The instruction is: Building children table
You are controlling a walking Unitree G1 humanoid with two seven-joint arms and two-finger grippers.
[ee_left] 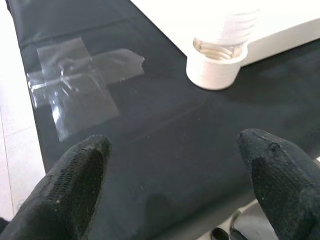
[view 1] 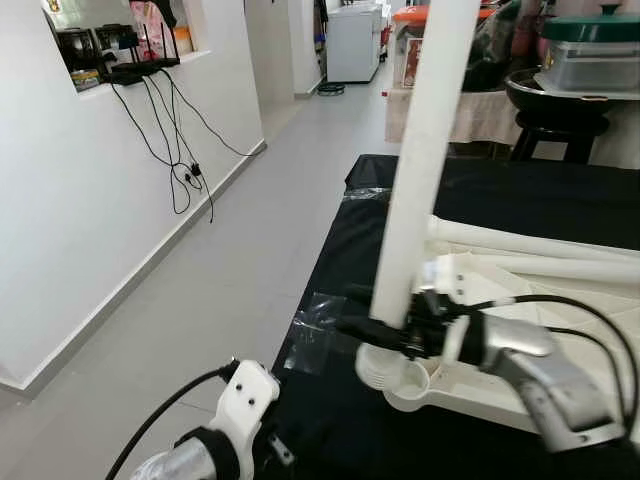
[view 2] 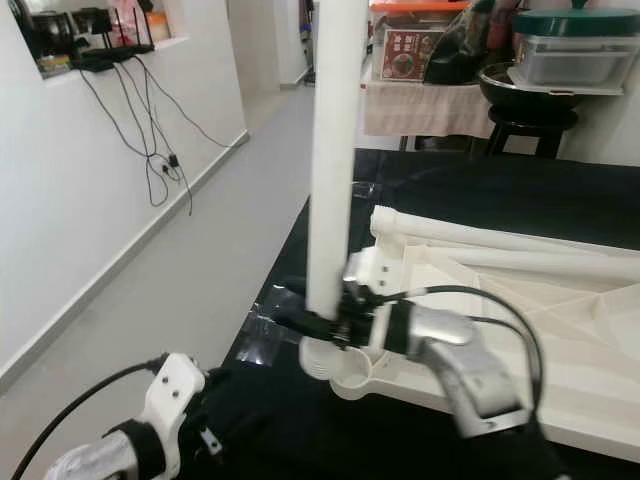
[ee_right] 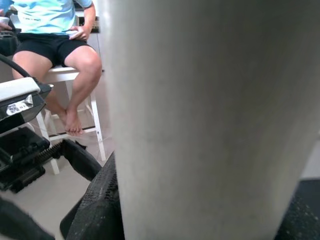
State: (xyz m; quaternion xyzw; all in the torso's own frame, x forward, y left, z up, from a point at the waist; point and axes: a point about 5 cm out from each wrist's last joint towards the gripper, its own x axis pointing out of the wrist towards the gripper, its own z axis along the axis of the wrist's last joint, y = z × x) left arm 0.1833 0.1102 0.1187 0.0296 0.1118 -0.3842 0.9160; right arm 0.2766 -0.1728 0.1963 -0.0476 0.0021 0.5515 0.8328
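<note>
A white table top point(view 1: 540, 390) lies upside down on a black cloth point(view 1: 330, 400). Its near corner carries a round threaded socket point(ee_left: 216, 62). A long white table leg point(view 1: 420, 160) stands upright over that socket, its threaded end at the socket's mouth. My right gripper point(view 1: 385, 330) is shut on the leg just above the socket, black fingers on both sides of it. The leg point(ee_right: 210, 120) stands right before the right wrist camera. My left gripper point(ee_left: 175, 175) is open, low over the cloth in front of the socket, holding nothing.
Clear tape point(ee_left: 75, 85) is stuck on the cloth near its left edge. A second white leg point(view 1: 540, 245) lies across the table top. A grey tiled floor point(view 1: 230, 250) and a white wall with hanging cables point(view 1: 180, 150) are on the left. A seated person point(ee_right: 55, 45) appears in the right wrist view.
</note>
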